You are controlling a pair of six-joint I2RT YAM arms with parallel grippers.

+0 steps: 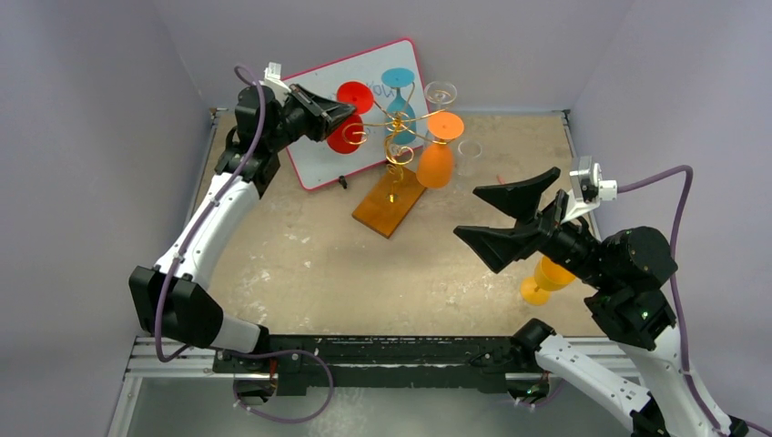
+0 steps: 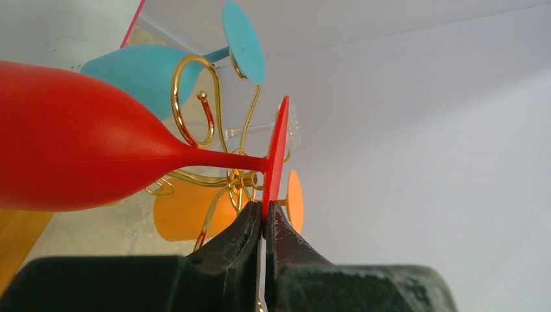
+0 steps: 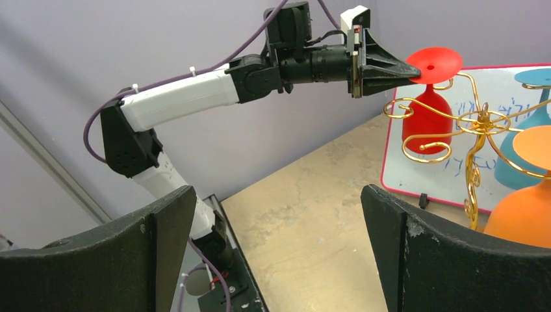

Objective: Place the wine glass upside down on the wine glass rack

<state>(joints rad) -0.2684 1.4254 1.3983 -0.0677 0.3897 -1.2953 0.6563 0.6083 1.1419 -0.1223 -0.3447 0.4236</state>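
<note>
The red wine glass (image 1: 344,137) hangs upside down, foot up, at the left side of the gold wire rack (image 1: 398,150), which stands on an orange-brown wooden base (image 1: 390,205). My left gripper (image 1: 344,111) is shut on the rim of the glass's red foot (image 2: 278,149). The red bowl (image 2: 71,149) fills the left of the left wrist view, its stem next to a gold scroll arm (image 2: 195,97). I cannot tell whether the foot rests on the arm. My right gripper (image 1: 469,211) is open and empty, to the right of the rack, above the table.
An orange glass (image 1: 437,159), a blue glass (image 1: 399,91) and a clear glass (image 1: 441,93) hang on the rack. A pink-framed whiteboard (image 1: 309,127) leans behind it. A yellow glass (image 1: 546,278) stands under my right arm. A clear glass (image 1: 471,150) stands right of the rack.
</note>
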